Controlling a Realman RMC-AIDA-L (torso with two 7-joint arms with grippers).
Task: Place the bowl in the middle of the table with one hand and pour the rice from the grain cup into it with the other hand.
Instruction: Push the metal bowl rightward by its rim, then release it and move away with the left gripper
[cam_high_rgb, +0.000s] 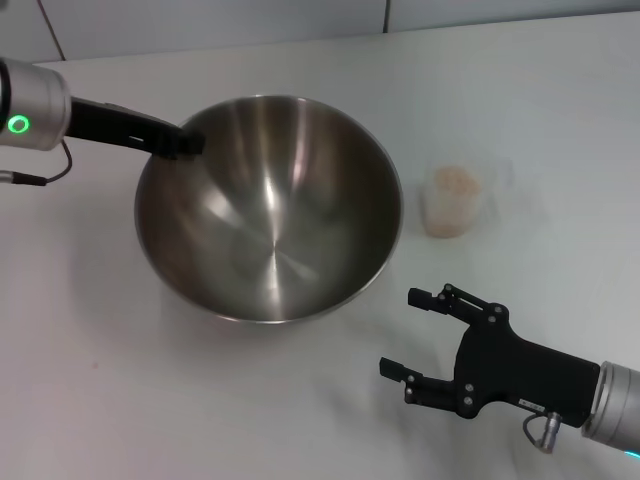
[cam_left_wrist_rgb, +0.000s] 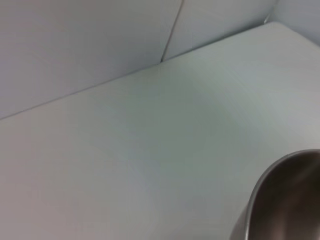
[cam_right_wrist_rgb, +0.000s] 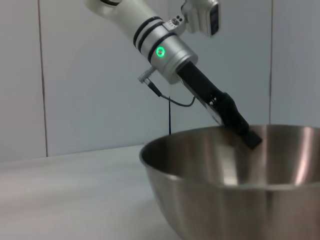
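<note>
The large steel bowl (cam_high_rgb: 270, 210) sits on the white table (cam_high_rgb: 80, 380), left of centre. My left gripper (cam_high_rgb: 188, 143) is at the bowl's far left rim, shut on it with one finger inside. The right wrist view shows this grip (cam_right_wrist_rgb: 250, 139) on the bowl (cam_right_wrist_rgb: 240, 195). The bowl's rim (cam_left_wrist_rgb: 290, 200) also shows in the left wrist view. The clear grain cup (cam_high_rgb: 455, 200) stands upright to the right of the bowl and holds pale rice (cam_high_rgb: 455, 183). My right gripper (cam_high_rgb: 398, 333) is open and empty near the front, below the cup and beside the bowl's right side.
A wall with panel seams (cam_high_rgb: 385, 15) runs along the table's far edge. Bare tabletop lies in front of the bowl (cam_high_rgb: 150, 400) and to the right of the cup (cam_high_rgb: 580, 200).
</note>
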